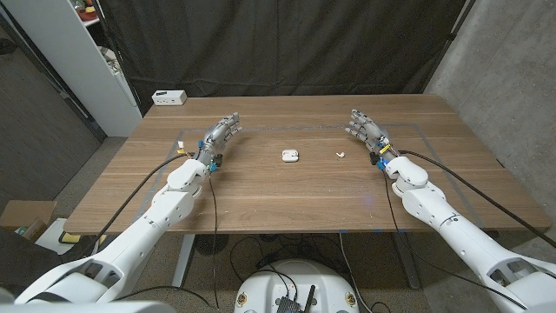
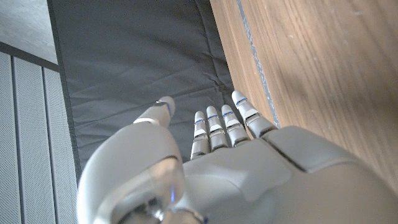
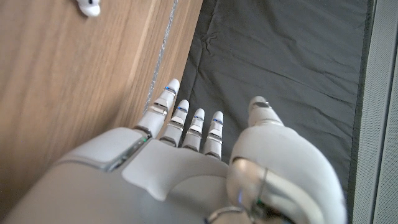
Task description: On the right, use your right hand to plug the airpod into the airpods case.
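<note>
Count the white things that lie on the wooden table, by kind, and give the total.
AirPods case: 1
Airpod: 1
White box with sockets at the far edge: 1
Total: 3

Left hand (image 1: 221, 135) and right hand (image 1: 365, 128) empty, fingers (image 3: 163, 104) extended

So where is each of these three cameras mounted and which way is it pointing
Head view: on the robot's head, looking down at the table; both arms show, left robot hand, right robot hand, case, airpod.
Left wrist view: along the left robot hand's back, past the table edge.
Right wrist view: along the right robot hand's back.
Head and right wrist views share the airpod.
</note>
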`<state>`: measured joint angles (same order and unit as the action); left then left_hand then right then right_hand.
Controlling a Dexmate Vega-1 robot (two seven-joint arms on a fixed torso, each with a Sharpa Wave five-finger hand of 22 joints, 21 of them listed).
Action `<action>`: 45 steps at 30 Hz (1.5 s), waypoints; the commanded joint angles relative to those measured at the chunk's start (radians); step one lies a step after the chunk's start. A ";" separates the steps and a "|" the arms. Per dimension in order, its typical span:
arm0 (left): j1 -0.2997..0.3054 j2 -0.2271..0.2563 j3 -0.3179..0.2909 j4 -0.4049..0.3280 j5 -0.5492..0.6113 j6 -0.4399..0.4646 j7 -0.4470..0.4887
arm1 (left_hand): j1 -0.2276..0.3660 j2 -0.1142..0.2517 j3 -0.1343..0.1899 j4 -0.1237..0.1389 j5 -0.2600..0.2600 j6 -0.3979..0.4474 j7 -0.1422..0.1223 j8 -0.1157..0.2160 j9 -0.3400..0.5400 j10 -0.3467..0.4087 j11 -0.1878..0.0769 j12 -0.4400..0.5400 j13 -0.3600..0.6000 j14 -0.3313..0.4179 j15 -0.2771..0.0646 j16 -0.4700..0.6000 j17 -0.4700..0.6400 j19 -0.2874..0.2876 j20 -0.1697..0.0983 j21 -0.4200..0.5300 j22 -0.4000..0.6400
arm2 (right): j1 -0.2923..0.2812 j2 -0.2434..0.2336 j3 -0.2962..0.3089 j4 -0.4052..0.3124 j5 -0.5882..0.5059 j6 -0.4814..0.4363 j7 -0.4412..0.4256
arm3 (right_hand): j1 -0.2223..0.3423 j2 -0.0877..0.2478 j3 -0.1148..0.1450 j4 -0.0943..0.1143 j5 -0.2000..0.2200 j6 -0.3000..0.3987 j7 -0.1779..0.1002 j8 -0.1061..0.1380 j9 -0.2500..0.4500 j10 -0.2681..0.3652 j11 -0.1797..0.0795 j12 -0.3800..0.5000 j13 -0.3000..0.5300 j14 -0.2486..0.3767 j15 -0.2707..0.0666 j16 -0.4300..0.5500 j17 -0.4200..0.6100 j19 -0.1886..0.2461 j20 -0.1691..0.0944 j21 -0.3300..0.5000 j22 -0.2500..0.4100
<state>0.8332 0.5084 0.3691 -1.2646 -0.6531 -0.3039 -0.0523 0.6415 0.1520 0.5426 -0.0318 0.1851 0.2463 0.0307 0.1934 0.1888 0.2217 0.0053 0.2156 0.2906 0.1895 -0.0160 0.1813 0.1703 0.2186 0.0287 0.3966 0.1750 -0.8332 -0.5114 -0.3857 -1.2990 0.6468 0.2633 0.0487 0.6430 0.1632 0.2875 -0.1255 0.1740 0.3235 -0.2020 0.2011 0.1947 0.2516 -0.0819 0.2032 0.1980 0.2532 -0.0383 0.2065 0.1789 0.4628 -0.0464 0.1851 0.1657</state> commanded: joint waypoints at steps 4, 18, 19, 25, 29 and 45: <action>0.053 0.052 -0.012 -0.062 0.025 0.009 0.035 | 0.020 -0.004 0.005 -0.018 0.007 0.013 -0.003 0.005 0.001 0.014 -0.001 0.006 0.000 0.008 -0.001 0.003 -0.001 -0.004 0.002 -0.002 0.005 | 0.091 -0.230 -0.091 -0.197 -0.180 -0.260 0.055 | 0.067 -0.030 0.015 -0.044 0.003 0.068 -0.022 0.020 0.014 -0.025 -0.013 -0.008 0.004 -0.035 -0.123 -0.022 -0.004 -0.046 0.020 -0.005 0.003; 0.055 0.070 -0.011 -0.077 0.034 0.008 0.023 | 0.018 -0.009 0.003 -0.030 0.008 0.030 -0.006 0.009 0.002 0.026 -0.006 0.011 -0.004 0.009 -0.005 0.002 0.000 -0.021 0.013 -0.014 0.005 | 0.167 -0.406 -0.180 -0.417 -0.391 -0.498 0.138 | 0.165 -0.059 0.032 -0.052 0.010 0.072 -0.022 0.010 0.015 -0.069 -0.052 -0.008 0.010 -0.122 -0.117 -0.026 0.003 -0.146 0.087 -0.009 0.006; 0.055 0.071 -0.010 -0.080 0.038 0.007 0.025 | 0.018 -0.010 0.003 -0.031 0.008 0.032 -0.007 0.010 0.002 0.026 -0.006 0.011 -0.005 0.009 -0.005 0.002 0.000 -0.021 0.012 -0.015 0.005 | 0.169 -0.412 -0.183 -0.423 -0.400 -0.501 0.144 | 0.169 -0.059 0.033 -0.052 0.010 0.073 -0.022 0.010 0.015 -0.070 -0.054 -0.008 0.010 -0.127 -0.117 -0.026 0.004 -0.148 0.090 -0.008 0.006; 0.077 0.070 -0.010 -0.119 0.065 -0.001 0.072 | 0.015 -0.011 0.002 -0.034 0.008 0.040 -0.009 0.012 0.002 0.031 -0.005 0.013 -0.006 0.011 -0.006 0.002 0.000 -0.024 0.014 -0.018 0.005 | 0.179 -0.452 -0.197 -0.442 -0.475 -0.465 0.182 | 0.211 -0.057 0.046 -0.058 0.013 0.086 -0.023 0.017 0.020 -0.081 -0.066 -0.007 0.013 -0.148 -0.116 -0.023 0.008 -0.164 0.094 -0.005 0.007; 0.098 0.056 -0.006 -0.155 0.085 -0.001 0.124 | 0.011 -0.011 0.000 -0.040 0.008 0.052 -0.010 0.013 0.003 0.037 -0.009 0.015 -0.008 0.012 -0.009 0.002 0.000 -0.024 0.014 -0.022 0.005 | 0.189 -0.473 -0.210 -0.436 -0.533 -0.420 0.215 | 0.245 -0.060 0.054 -0.059 0.014 0.098 -0.023 0.022 0.023 -0.091 -0.072 -0.006 0.016 -0.176 -0.121 -0.024 0.010 -0.180 0.092 -0.004 0.008; 0.170 0.013 0.030 -0.255 0.201 0.011 0.298 | 0.003 -0.010 -0.005 -0.061 0.009 0.072 -0.021 0.012 0.005 0.049 -0.016 0.019 -0.015 0.015 -0.016 0.001 0.000 -0.021 0.014 -0.034 0.006 | 0.197 -0.496 -0.247 -0.308 -0.817 -0.121 0.225 | 0.334 -0.057 0.071 -0.052 0.012 0.190 -0.024 0.055 0.039 -0.115 -0.103 0.002 0.027 -0.228 -0.106 -0.015 0.013 -0.216 0.077 0.000 0.007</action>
<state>0.9590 0.5466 0.3830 -1.4598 -0.5210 -0.2968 0.1365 0.6503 0.1448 0.5365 -0.0874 0.1885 0.3057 0.0140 0.2010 0.1885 0.2626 -0.0109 0.2294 0.2736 0.2002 -0.0269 0.1810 0.1674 0.1983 0.0409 0.3681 0.1795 -0.6435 -0.9901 -0.6102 -1.6763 0.0064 -0.0184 0.2760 0.9606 0.1081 0.3492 -0.1762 0.1819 0.4941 -0.2249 0.2476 0.2268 0.1366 -0.1753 0.1967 0.2212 0.0343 -0.0304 0.1818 0.1888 0.2500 0.0303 0.1802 0.1702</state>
